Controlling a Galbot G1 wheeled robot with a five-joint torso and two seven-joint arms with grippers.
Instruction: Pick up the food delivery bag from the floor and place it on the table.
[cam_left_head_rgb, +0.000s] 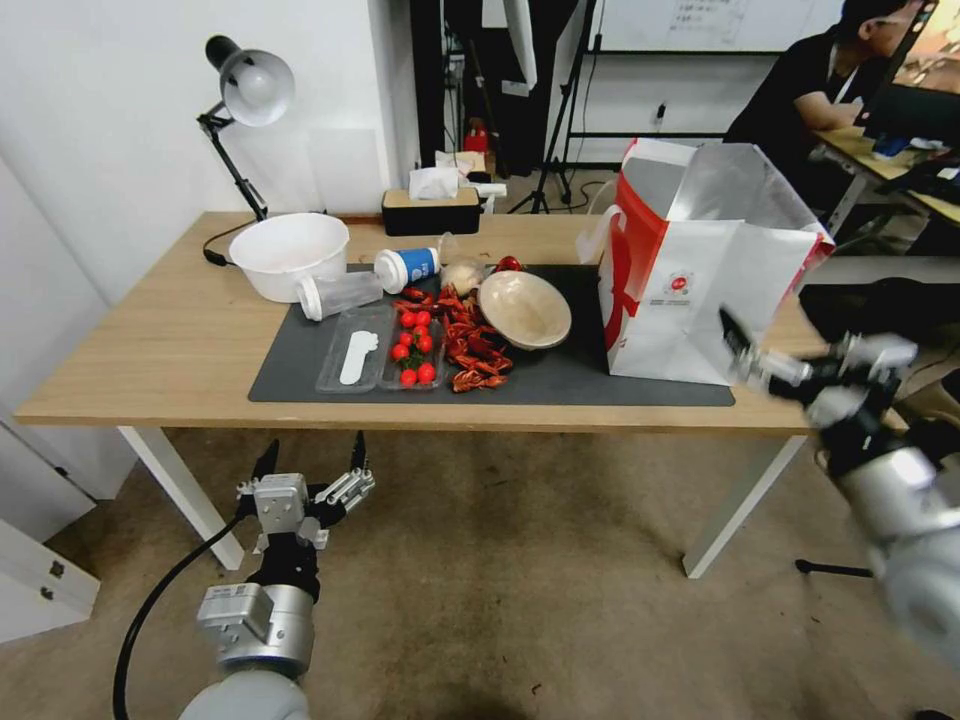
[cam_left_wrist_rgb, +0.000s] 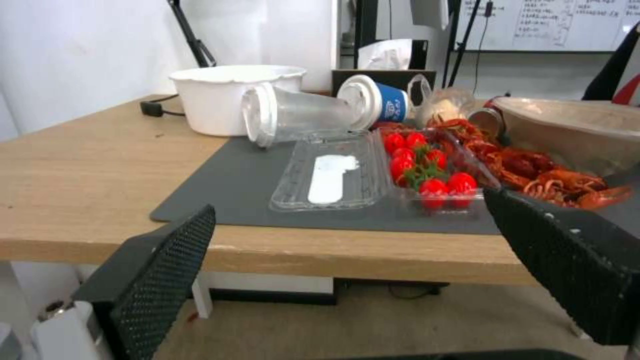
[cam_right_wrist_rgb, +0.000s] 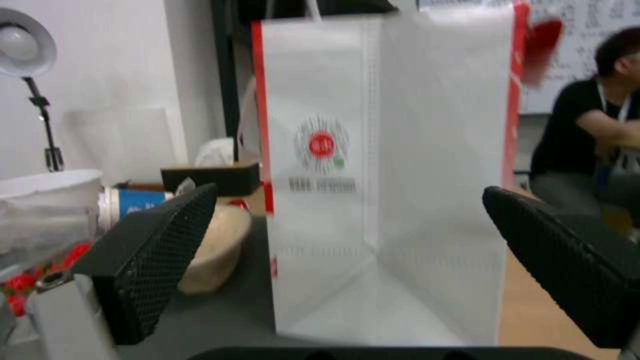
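With the food delivery bag (cam_left_head_rgb: 700, 275) standing upright on the table (cam_left_head_rgb: 160, 340), I judge my job now is drawing the spread-fingered right gripper (cam_left_head_rgb: 740, 350) straight back without nudging it, the left gripper (cam_left_head_rgb: 310, 470) hanging open below the table edge.

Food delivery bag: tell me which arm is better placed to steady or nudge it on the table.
Right. The right gripper is open just in front of the food delivery bag, which stands on the table. The left gripper hangs open below the table's front edge, far from the bag.
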